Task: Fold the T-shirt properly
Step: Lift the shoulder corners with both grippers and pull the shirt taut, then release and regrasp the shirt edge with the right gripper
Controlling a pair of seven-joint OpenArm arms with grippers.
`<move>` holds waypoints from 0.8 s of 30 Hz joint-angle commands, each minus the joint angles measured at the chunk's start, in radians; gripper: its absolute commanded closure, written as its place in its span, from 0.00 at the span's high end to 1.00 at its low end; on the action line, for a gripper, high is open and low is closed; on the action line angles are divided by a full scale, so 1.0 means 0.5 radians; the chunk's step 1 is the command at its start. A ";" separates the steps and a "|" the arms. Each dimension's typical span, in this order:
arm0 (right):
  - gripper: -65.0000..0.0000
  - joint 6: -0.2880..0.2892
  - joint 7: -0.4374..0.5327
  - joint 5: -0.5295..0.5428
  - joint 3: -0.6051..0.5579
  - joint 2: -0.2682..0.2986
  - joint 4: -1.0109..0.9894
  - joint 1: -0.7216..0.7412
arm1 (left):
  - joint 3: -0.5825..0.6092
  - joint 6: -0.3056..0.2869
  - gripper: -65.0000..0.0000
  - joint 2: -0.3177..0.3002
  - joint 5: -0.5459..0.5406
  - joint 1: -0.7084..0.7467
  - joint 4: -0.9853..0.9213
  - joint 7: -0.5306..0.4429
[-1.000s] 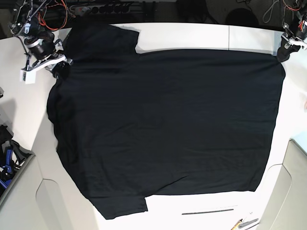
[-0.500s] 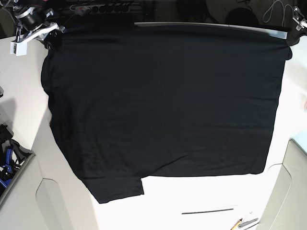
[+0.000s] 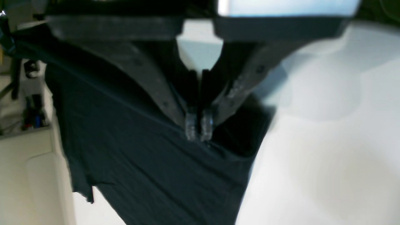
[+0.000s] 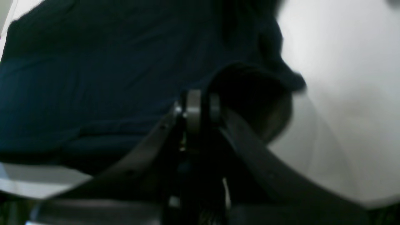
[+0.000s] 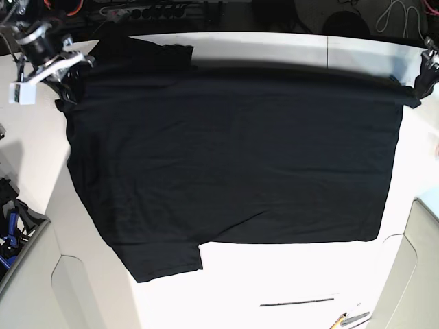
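Note:
The black T-shirt [image 5: 233, 157] lies spread wide over the white table [image 5: 274, 288], plain side up with no print showing. Its far edge is stretched taut between my two grippers. My right gripper [image 5: 67, 81], at the far left of the base view, is shut on the cloth near the shoulder; in the right wrist view its tips [image 4: 197, 106] pinch a bunched fold of the shirt [image 4: 93, 78]. My left gripper [image 5: 420, 86], at the far right, is shut on the hem corner; in the left wrist view its tips [image 3: 199, 128] clamp the shirt's edge [image 3: 140, 156].
A thin dark rod [image 5: 298, 301] and some pens [image 5: 350, 319] lie near the table's front edge. Beige bins stand at the front left [image 5: 27, 274] and front right [image 5: 422, 267]. Cables and gear line the back edge [image 5: 158, 10].
Both grippers kept their hold. The shirt was lifted and pulled toward the back; its far edge has now come down a little, and the front hem sits farther from the table's front.

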 commanded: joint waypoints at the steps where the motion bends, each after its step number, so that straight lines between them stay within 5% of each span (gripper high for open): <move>1: 0.00 -0.010 0.075 -0.040 -0.026 0.017 -0.020 0.054 | 0.012 -0.014 0.00 -0.048 0.018 -0.031 0.027 -0.082; 13: 0.00 -0.008 0.147 -0.172 -0.257 0.017 -0.713 0.655 | 0.301 -0.014 0.00 -0.061 0.624 -0.308 0.026 -0.352; 21: 0.00 -0.008 0.158 -0.168 -0.259 0.044 -0.826 0.712 | 0.329 -0.004 0.03 -0.077 0.658 -0.312 0.026 -0.364; 22: 0.07 -0.007 0.159 -0.169 -0.258 0.056 -0.822 0.713 | 0.328 -0.003 0.16 -0.082 0.658 -0.312 0.026 -0.363; 24: 0.39 0.047 0.158 -0.171 -0.258 0.082 -0.804 0.712 | 0.328 -0.003 0.37 -0.095 0.642 -0.311 0.026 -0.362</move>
